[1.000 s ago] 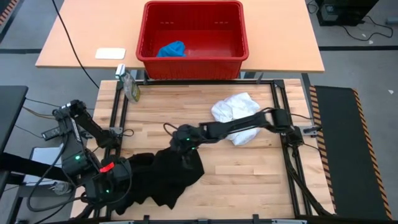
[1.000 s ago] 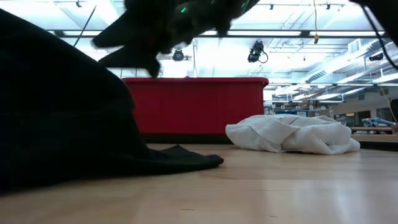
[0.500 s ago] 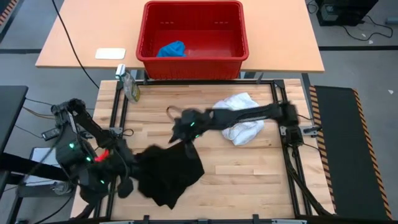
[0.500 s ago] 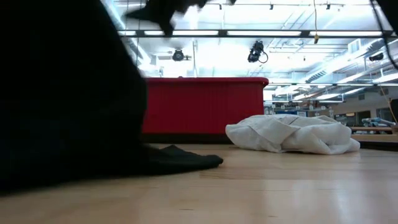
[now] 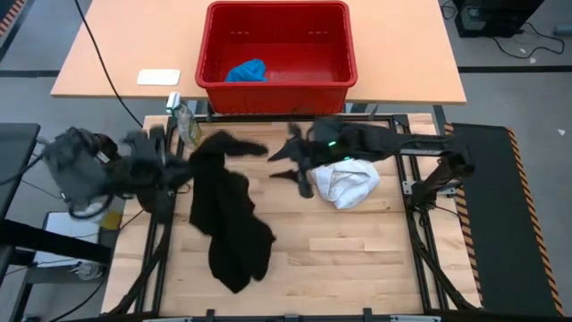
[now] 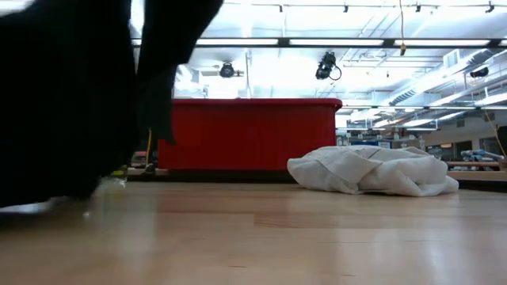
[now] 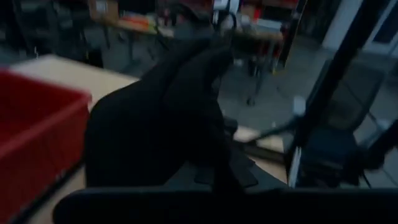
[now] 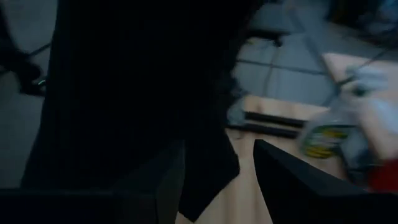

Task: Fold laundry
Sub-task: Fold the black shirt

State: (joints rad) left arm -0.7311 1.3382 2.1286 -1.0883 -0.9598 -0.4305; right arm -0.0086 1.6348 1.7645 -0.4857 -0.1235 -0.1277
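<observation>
The large black garment point(image 5: 228, 215) is raised at its far end and spreads toward the near edge, where its lower end point(image 5: 237, 268) hangs clear of the table; it fills the left of the low view point(image 6: 71, 95). My left gripper point(image 5: 179, 168) is shut at its upper left. One sleeve point(image 5: 246, 145) reaches toward my right gripper point(image 5: 290, 170), whose fingers stand apart beside the white garment point(image 5: 344, 183), which lies crumpled on the table. The blue garment point(image 5: 247, 71) lies in the red basket point(image 5: 273, 97). My left gripper is shut on the black garment at its upper left part point(image 7: 211, 168), coming nearly level from the table's left. Darkness hides the place of contact. The cloth hangs below it, its lower end above the table. My right gripper point(image 8: 219, 146) has no cloth between its fingers.
A spray bottle point(image 5: 186, 125) stands at the far left corner of the wooden top. The red basket sits on the table beyond the far edge, with a white pad point(image 5: 158, 77) to its left. Bare wood lies near and right of the black garment.
Both grippers have risen and gone toward the far edge, the left one swinging up from the near left corner and turning level. The black garment, bunched at the near left before, is drawn up and out long; its near end has lifted off the table.
</observation>
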